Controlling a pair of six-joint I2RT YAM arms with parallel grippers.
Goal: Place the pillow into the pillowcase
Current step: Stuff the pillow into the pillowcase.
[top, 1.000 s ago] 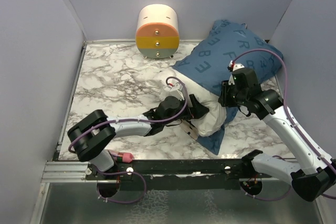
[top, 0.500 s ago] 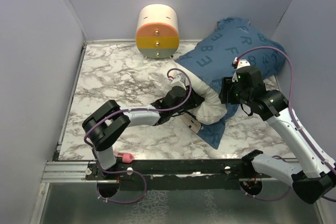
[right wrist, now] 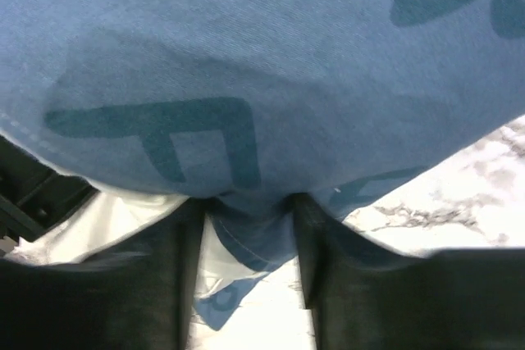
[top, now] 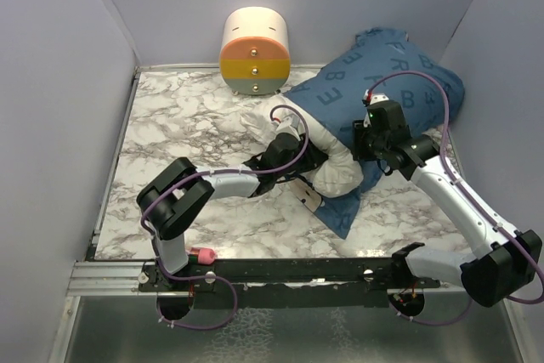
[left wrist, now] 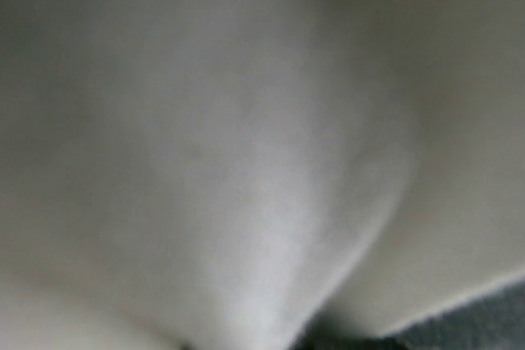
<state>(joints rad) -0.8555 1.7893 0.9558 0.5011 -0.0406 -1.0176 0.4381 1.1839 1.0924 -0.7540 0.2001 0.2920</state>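
The pillow (top: 336, 169) sits mostly inside the pillowcase (top: 399, 65), toward the bench's (top: 187, 116) far right corner. The right jaws are closing on the pillowcase hem. The left jaws are buried against the pillow, so I cannot tell their state. Risk: the thin hem slips and the pillow backs out.

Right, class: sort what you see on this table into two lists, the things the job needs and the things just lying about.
Needed for the job: pillow; pillowcase.
Just lying about: cream-and-orange drum at the back.

White-and-black arms (top: 221, 186), purple cables (top: 406, 74), green status light (top: 371, 100)
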